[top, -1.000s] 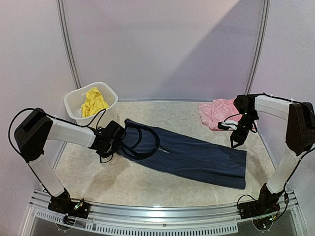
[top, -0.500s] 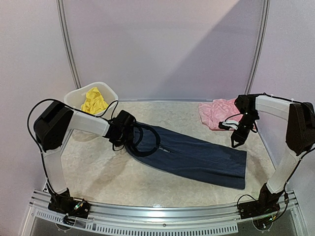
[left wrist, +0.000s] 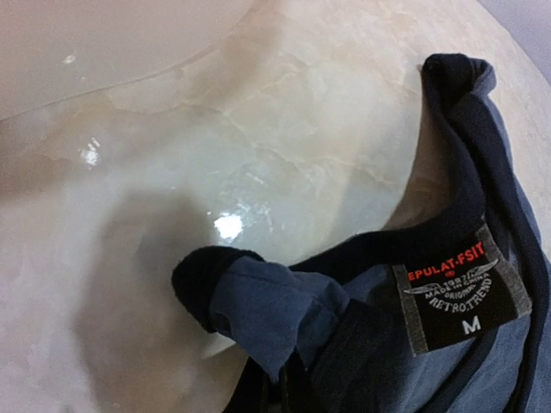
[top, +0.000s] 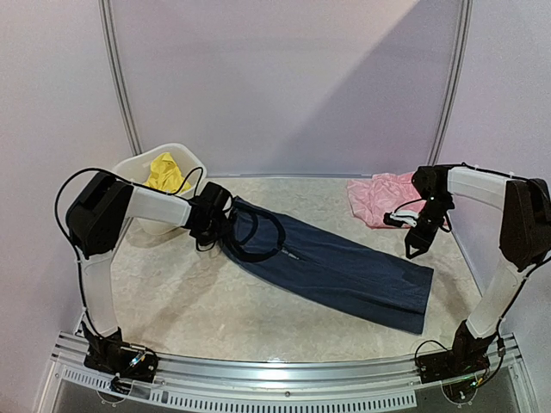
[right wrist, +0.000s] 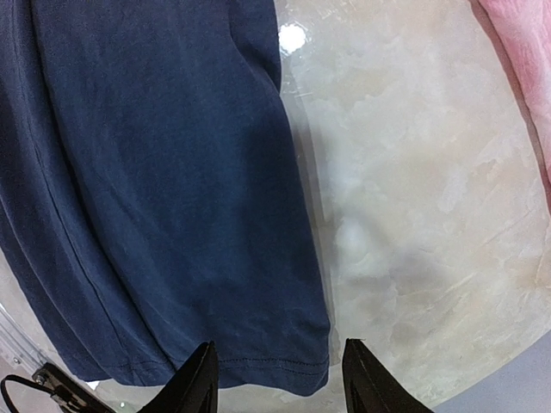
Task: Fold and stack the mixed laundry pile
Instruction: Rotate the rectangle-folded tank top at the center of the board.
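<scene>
The blue top (top: 344, 271) stretches across the counter (top: 172, 297) from far left corner to near right. The left claw (top: 220, 227) pinches its neck end. The right claw (right wrist: 277, 377) hangs spread by its hem.

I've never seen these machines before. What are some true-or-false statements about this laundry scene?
1. The left gripper is shut on the navy top at its shoulder end. True.
2. The right gripper grips the pink piece. False: it hangs open over the top's hem, holding nothing.
3. The yellow piece sits in the white tub. True.
4. The pink piece lies on the navy top. False: it lies apart, at the far right.
</scene>
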Robot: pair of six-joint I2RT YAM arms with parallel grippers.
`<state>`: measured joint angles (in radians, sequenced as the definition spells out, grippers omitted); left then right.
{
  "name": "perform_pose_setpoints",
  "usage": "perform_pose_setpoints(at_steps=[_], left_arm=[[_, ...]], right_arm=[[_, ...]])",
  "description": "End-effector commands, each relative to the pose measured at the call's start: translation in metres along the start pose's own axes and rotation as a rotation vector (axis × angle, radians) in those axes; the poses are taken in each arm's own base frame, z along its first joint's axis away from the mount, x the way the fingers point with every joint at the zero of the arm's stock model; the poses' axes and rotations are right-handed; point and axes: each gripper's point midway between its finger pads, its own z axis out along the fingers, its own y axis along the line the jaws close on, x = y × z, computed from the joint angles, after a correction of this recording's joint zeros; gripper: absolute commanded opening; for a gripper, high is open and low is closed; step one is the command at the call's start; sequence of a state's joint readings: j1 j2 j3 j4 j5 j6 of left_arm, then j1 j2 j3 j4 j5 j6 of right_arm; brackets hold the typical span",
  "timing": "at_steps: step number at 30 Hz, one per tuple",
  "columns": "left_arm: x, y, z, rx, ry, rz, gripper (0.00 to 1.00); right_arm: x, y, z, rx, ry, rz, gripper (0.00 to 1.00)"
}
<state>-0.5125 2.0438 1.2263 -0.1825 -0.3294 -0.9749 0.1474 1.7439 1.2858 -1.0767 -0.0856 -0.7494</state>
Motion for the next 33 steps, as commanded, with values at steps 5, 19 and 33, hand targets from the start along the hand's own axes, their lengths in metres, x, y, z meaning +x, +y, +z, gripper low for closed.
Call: perform_pose_setpoints(at_steps=[5,19,33], left_arm=[[0.001,0.024,-0.018,-0.055,0.044,0.075,0.11],[-0.015,0.016,-0.064,-0.002,0.024,0.116,0.19],[-0.014,-0.086,-0.047,0.159,0.079,0.223,0.26]], right_arm=[[-0.003,-0.006,0.020,-0.028,0.024,-0.006,0.50],[-0.005,-0.005,0.026,-0.049,0.021,0.005,0.50],[-0.010,-0.006,0.025,-0.056,0.007,0.015,0.50]])
